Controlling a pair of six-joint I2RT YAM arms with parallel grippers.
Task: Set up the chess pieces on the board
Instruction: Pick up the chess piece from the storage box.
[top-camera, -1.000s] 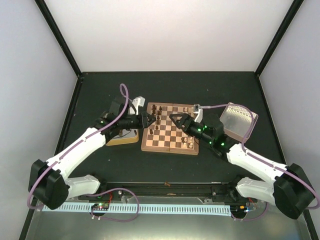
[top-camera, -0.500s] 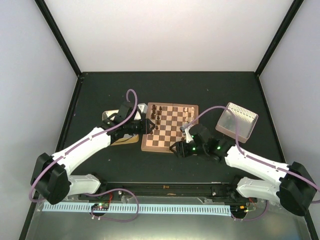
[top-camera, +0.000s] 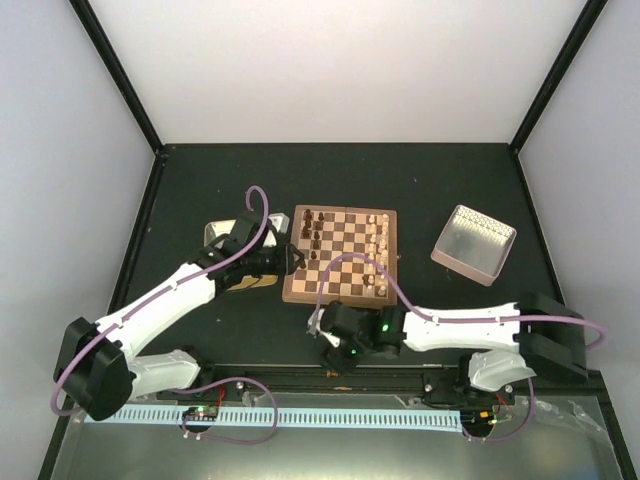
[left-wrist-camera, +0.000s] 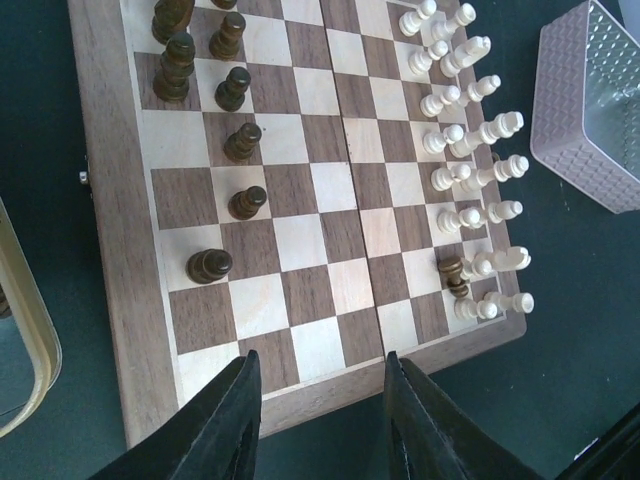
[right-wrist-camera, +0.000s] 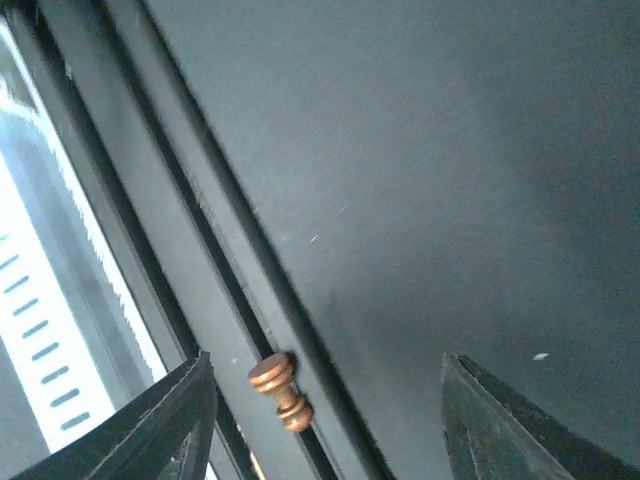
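The left gripper (left-wrist-camera: 320, 405) is held partly open and empty over the edge of the board (left-wrist-camera: 110, 250). The right gripper (right-wrist-camera: 325, 400) is spread wide, empty, above 1 brown chess piece (right-wrist-camera: 282, 388) lying on the front rail (right-wrist-camera: 215, 255).

Cropped at top of left wrist view: board (left-wrist-camera: 110, 200), far dark pieces (left-wrist-camera: 172, 20). Cropped right: perforated tray (left-wrist-camera: 590, 110); left: tin (left-wrist-camera: 35, 305), only a rim sliver. Overhead, tin mostly hidden under left arm (top-camera: 170, 295), piece kinds too small to tell. Right wrist view: brown piece (right-wrist-camera: 280, 390) blurred, kind unclear; right gripper (right-wrist-camera: 325, 358) fingers cut at bottom.
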